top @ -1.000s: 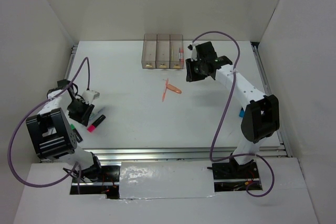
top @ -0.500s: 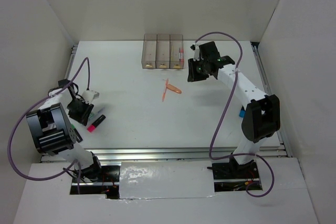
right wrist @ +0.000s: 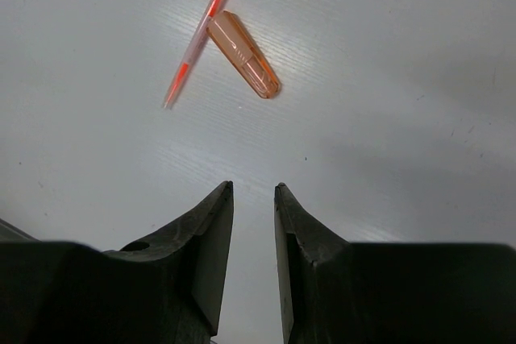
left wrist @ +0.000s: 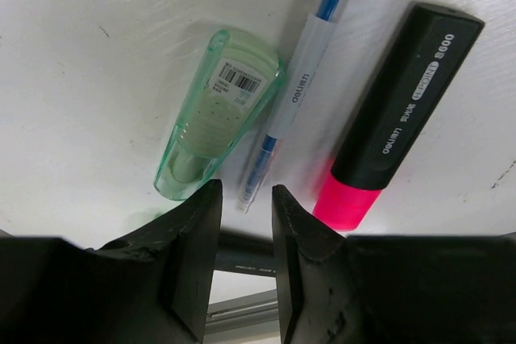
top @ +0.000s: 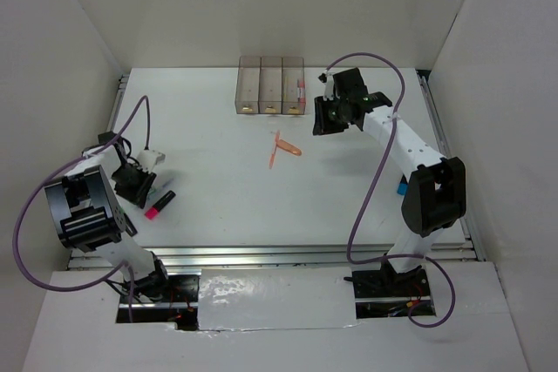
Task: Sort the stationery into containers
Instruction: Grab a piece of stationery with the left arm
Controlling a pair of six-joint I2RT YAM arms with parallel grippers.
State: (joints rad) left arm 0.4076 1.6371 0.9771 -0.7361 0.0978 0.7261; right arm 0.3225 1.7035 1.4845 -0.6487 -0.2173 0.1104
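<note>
The three joined containers (top: 270, 86) stand at the back middle; something pink shows in the right one. An orange pen (right wrist: 197, 34) and a salmon one (right wrist: 243, 66) lie crossed on the table (top: 283, 149). My right gripper (right wrist: 253, 188) is open by a narrow gap and empty. It hovers to the right of them (top: 324, 119). My left gripper (left wrist: 246, 191) is open by a narrow gap and empty. It sits just short of a pale green pen (left wrist: 218, 114), a blue pen (left wrist: 294, 78) and the pink highlighter (left wrist: 399, 110). A black marker (left wrist: 242, 251) lies under its fingers.
White walls enclose the table on three sides. A metal rail runs along the near edge (top: 305, 254). A small blue item (top: 401, 186) lies beside the right arm's upper link. The left arm's purple cable (top: 144, 124) loops over the left side.
My right gripper has shifted slightly right and turned near the containers. My left gripper has drawn slightly nearer and left beside the pink highlighter. The stationery has not moved.
</note>
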